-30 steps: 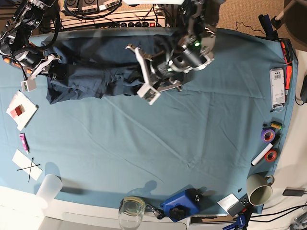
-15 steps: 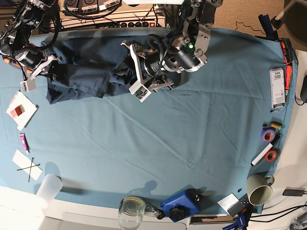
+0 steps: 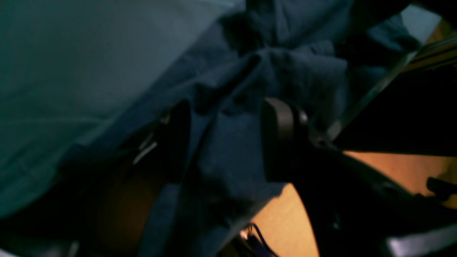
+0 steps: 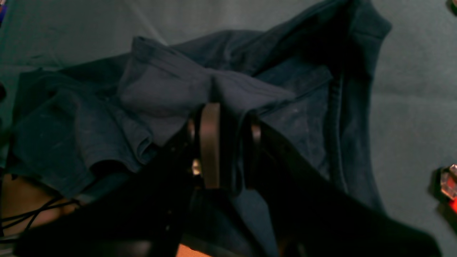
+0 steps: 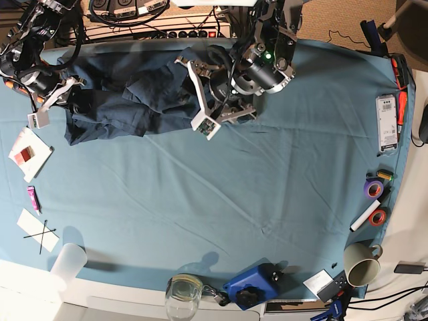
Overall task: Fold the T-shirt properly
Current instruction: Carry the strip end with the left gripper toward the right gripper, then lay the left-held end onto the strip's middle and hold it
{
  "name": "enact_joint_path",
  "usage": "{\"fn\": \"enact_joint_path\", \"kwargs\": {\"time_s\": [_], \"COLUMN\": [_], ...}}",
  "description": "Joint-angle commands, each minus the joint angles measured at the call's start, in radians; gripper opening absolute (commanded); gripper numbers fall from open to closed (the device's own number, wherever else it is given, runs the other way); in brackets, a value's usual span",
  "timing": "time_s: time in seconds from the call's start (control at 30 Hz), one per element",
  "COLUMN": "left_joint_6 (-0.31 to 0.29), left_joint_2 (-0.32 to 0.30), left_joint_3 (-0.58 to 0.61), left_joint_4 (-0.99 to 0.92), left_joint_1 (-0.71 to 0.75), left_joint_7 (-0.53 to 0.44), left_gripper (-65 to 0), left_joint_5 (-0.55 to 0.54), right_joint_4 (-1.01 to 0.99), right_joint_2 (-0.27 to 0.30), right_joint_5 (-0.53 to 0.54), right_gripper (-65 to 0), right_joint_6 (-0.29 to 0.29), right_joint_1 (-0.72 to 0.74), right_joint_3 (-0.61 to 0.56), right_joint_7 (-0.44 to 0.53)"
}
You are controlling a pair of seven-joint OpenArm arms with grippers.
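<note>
The dark slate-blue T-shirt (image 5: pixel 127 100) lies crumpled along the far edge of the teal tablecloth (image 5: pixel 234 200). My left gripper (image 5: pixel 198 93) is at the shirt's right end. In the left wrist view (image 3: pixel 225 142) its fingers (image 3: pixel 280 142) are part open, with the shirt cloth (image 3: pixel 285 71) beyond them. My right gripper (image 5: pixel 55 100) is at the shirt's left end. In the right wrist view (image 4: pixel 230 142) it is shut on a fold of the shirt (image 4: pixel 160 85). The collar and label do not show.
A mug (image 5: pixel 361 264), tape rolls (image 5: pixel 373 188) and a remote (image 5: pixel 386 124) are at the right edge. A glass (image 5: pixel 184 291), a blue device (image 5: pixel 251 286) and a paper cup (image 5: pixel 69 261) are at the front. Cards (image 5: pixel 28 152) lie at the left.
My left gripper swung left and then back toward the far edge. The shirt's right end stayed about where it was. The right arm stayed still.
</note>
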Motion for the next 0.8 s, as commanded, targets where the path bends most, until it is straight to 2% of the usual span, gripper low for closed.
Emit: {"fn": "enact_joint_path", "kwargs": {"time_s": [0.0, 0.13, 0.23, 0.47, 0.53, 0.67, 0.77], "left_joint_6": [0.0, 0.008, 0.063, 0.047, 0.043, -0.076, -0.084], "left_joint_2": [0.0, -0.016, -0.016, -0.016, -0.016, -0.016, -0.016], "left_joint_3": [0.004, 0.004, 0.004, 0.005, 0.005, 0.005, 0.005], "left_joint_4": [0.016, 0.015, 0.015, 0.014, 0.012, -0.011, -0.06], "left_joint_1": [0.01, 0.03, 0.025, 0.05, 0.068, 0.113, 0.113], "left_joint_7": [-0.008, -0.008, -0.02, -0.001, 0.037, 0.052, 0.052], "left_gripper": [-33.0, -33.0, -33.0, -33.0, -33.0, -33.5, -38.7], "left_joint_5": [-0.008, 0.061, 0.103, 0.097, 0.049, -0.135, -0.171], "right_joint_4": [0.017, 0.017, 0.017, 0.017, 0.017, 0.017, 0.017], "right_joint_2": [0.02, 0.02, 0.02, 0.02, 0.02, 0.02, 0.02], "right_joint_5": [0.02, 0.02, 0.021, 0.02, 0.02, 0.02, 0.021], "right_gripper": [-53.4, -53.4, -53.4, -53.4, -53.4, -53.4, -53.4], "right_joint_6": [0.001, 0.001, 0.001, 0.001, 0.001, 0.001, 0.001], "right_joint_1": [0.006, 0.006, 0.006, 0.006, 0.006, 0.008, 0.008], "right_joint_3": [0.006, 0.006, 0.006, 0.006, 0.006, 0.006, 0.006], "right_joint_7": [0.026, 0.026, 0.026, 0.026, 0.026, 0.032, 0.032]}}
